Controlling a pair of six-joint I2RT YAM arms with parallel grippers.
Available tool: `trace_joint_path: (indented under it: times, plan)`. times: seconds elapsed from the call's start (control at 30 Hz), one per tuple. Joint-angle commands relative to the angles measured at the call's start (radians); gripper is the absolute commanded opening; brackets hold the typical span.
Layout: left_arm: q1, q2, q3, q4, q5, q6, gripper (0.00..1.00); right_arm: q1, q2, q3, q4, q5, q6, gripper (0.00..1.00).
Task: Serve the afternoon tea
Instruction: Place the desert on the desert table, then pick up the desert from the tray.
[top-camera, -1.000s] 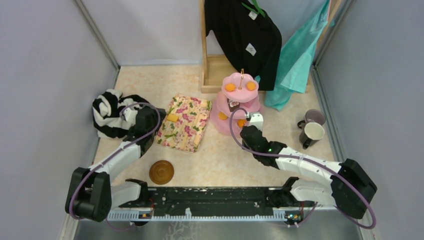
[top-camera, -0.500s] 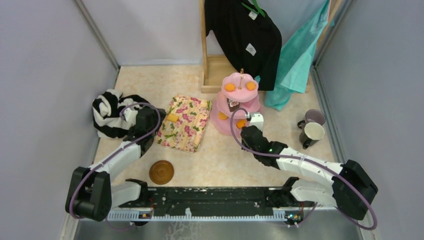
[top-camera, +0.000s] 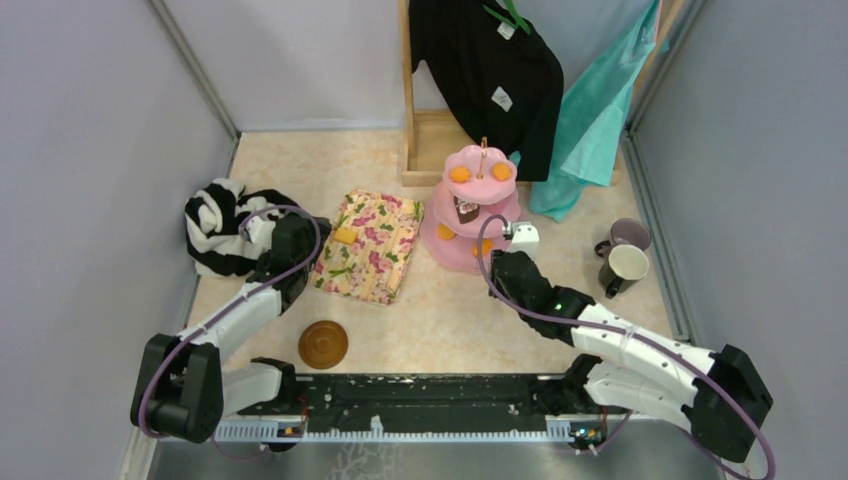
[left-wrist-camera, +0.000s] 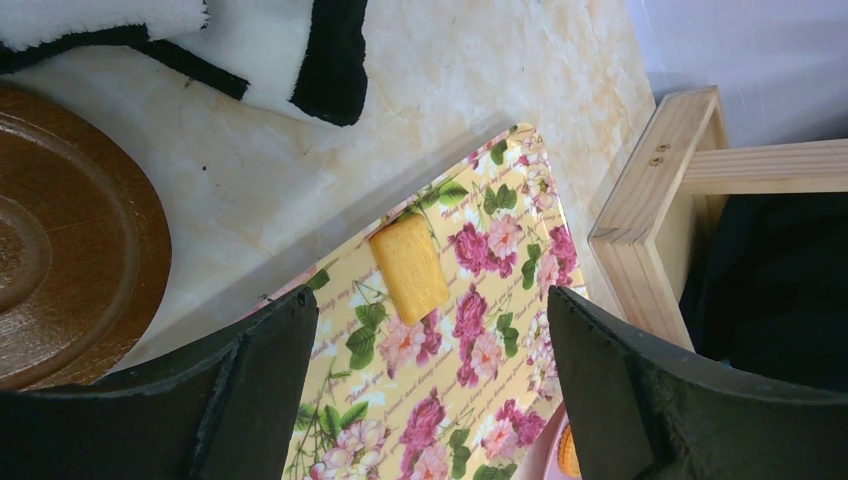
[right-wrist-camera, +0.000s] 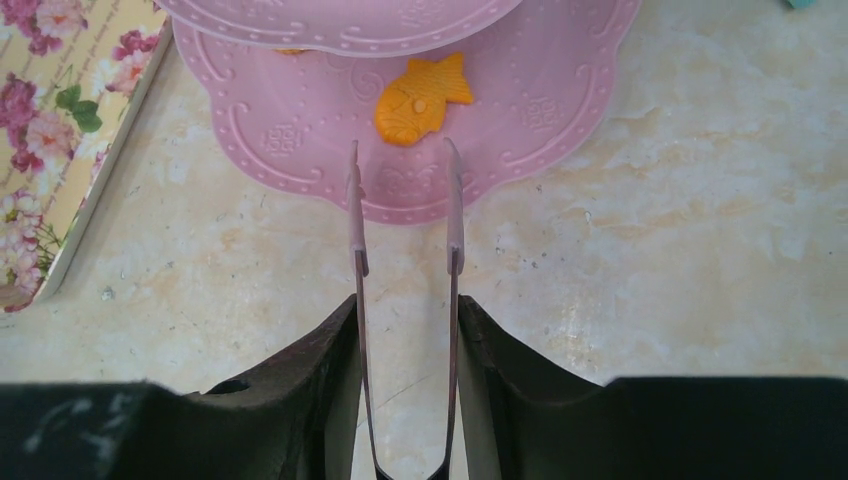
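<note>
Pastry-loading step, seemingly; right hand (right-wrist-camera: 403, 320) clasps slim tongs (right-wrist-camera: 455, 200), tips empty, over the pink cake stand (right-wrist-camera: 560, 110) bottom tier by an orange fish pastry (right-wrist-camera: 418, 97); left hand (left-wrist-camera: 430, 310) gapes above a yellow pastry (left-wrist-camera: 410, 268) on floral cloth (left-wrist-camera: 480, 400), needing a careful descent; only overhead shows the mugs (top-camera: 622, 265) at right.

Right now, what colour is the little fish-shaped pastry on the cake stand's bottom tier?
Orange. The fish-shaped pastry shows best in the right wrist view.
</note>
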Motion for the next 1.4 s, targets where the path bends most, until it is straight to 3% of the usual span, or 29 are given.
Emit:
trace_joint_path:
  times: [0.0,0.33,0.8,1.37]
  plan:
    - [-0.006,-0.035,-0.011,0.004,-0.023,-0.013,0.9,0.011,-0.04,0.057,0.003,0.028,-0.025,0.36]
    - [-0.006,-0.053,-0.016,0.003,-0.03,0.004,0.9,0.056,-0.028,0.086,-0.007,0.049,-0.038,0.34]
    - [-0.006,-0.078,-0.015,-0.005,-0.063,0.035,0.9,0.239,0.004,0.177,-0.036,0.159,-0.077,0.33]
    - [-0.006,-0.095,-0.036,-0.019,-0.076,0.031,0.91,0.284,0.33,0.346,0.353,-0.093,-0.322,0.32]
